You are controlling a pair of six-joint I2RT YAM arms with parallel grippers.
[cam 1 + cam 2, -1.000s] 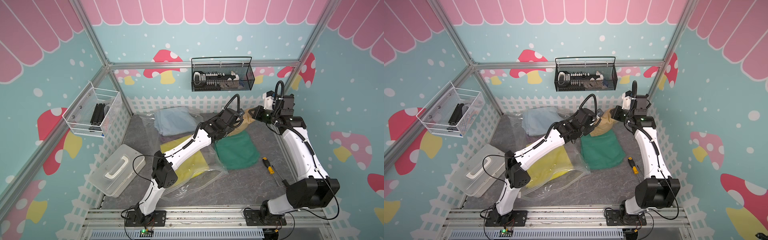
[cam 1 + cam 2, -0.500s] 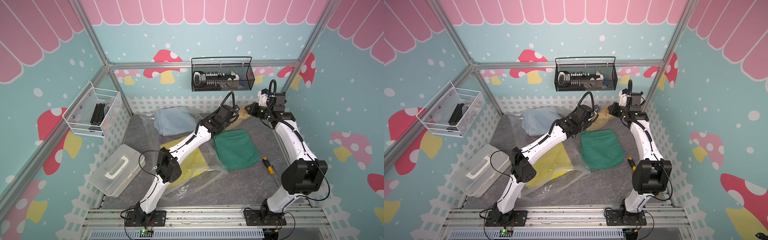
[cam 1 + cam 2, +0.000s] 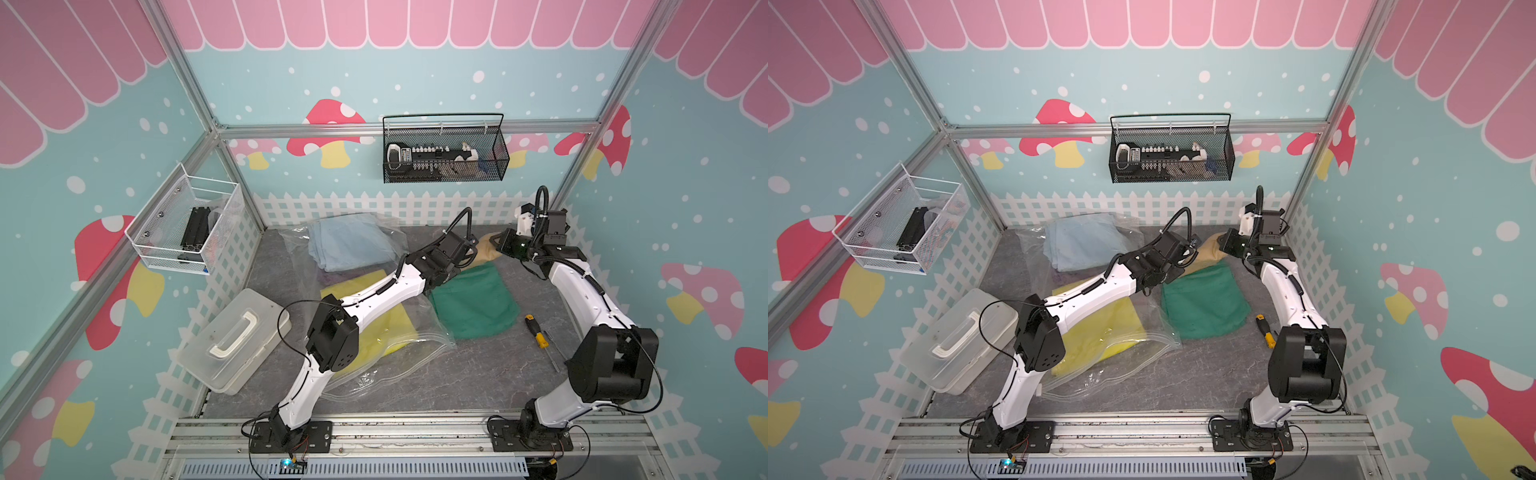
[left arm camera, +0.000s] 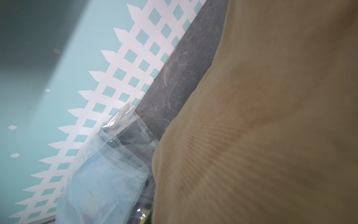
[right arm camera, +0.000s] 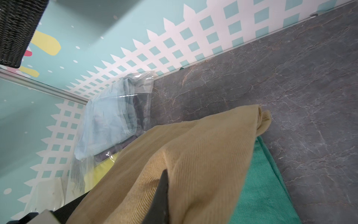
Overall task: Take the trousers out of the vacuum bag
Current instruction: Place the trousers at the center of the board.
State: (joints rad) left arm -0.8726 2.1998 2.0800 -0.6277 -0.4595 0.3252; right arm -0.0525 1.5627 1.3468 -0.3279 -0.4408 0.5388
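Partway: dark green cloth trousers [image 3: 473, 301] lie beside the clear plastic vacuum bag [image 3: 434, 334], left gripper [image 3: 473, 254] and right gripper [image 3: 496, 242] clench tan trousers [image 3: 485, 252], yellow trousers, dark purple trousers and light blue trousers [image 3: 349, 245] stay inside.

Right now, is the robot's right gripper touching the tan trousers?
Touching. In the right wrist view the tan trousers fold tightly around one dark jaw of the right gripper, and the jaws are shut on the cloth.

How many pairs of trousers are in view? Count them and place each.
5: dark green trousers on the table, outside the vacuum bag; tan trousers lifted behind them; yellow trousers, dark purple trousers and light blue trousers inside it. More may hide beneath.
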